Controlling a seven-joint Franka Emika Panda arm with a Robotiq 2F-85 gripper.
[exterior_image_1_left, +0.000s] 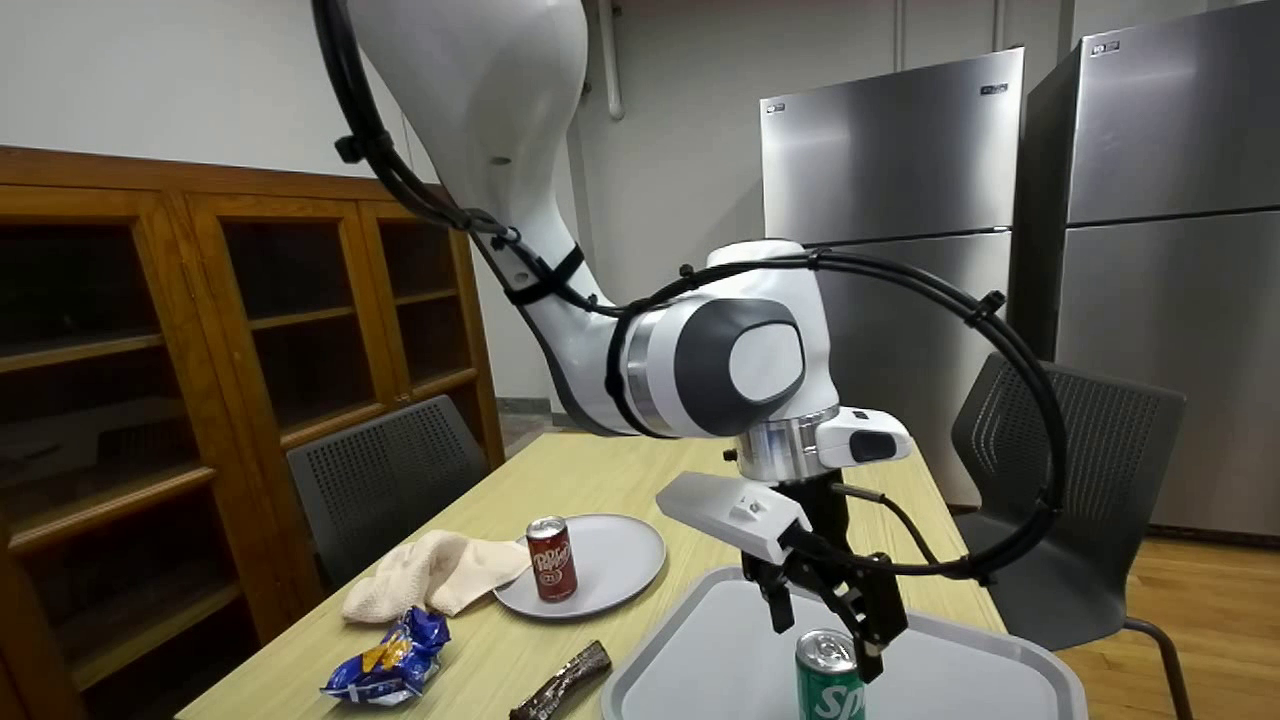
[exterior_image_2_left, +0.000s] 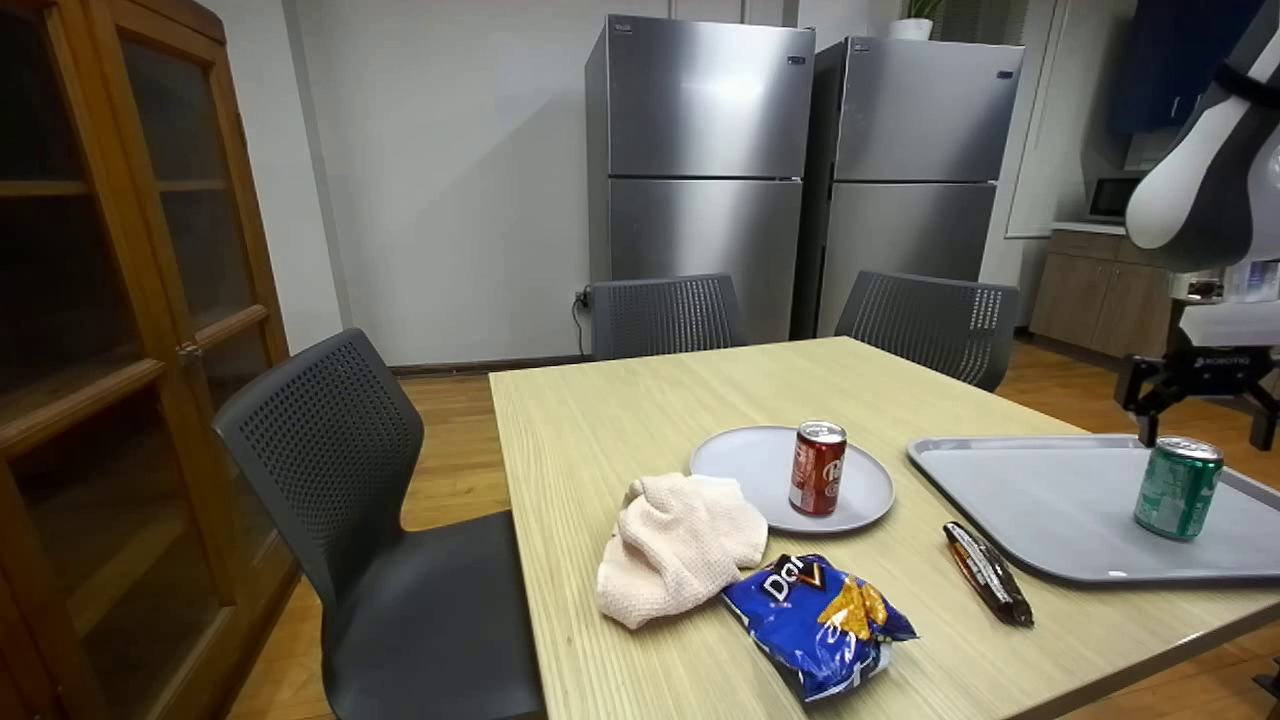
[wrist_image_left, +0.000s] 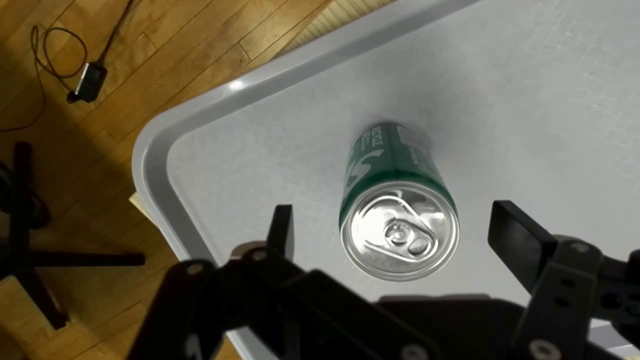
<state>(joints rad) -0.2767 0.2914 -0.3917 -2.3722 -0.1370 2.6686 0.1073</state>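
Seeing a table (exterior_image_2_left: 610, 420) bearing a tray (exterior_image_2_left: 1030, 500), a plate (exterior_image_2_left: 745, 465) and a cloth (exterior_image_2_left: 680, 545). Finding the gripper (wrist_image_left: 392, 220) hovering with jaws spread wide. Noticing a bag (exterior_image_2_left: 825, 625) by the cloth. Spotting a Sprite (wrist_image_left: 397, 200) standing on the tray, in the wrist view showing between the fingers (wrist_image_left: 517, 245), a Dr Pepper (exterior_image_2_left: 818, 470) on the plate and a bar (exterior_image_2_left: 988, 578) beside the tray.
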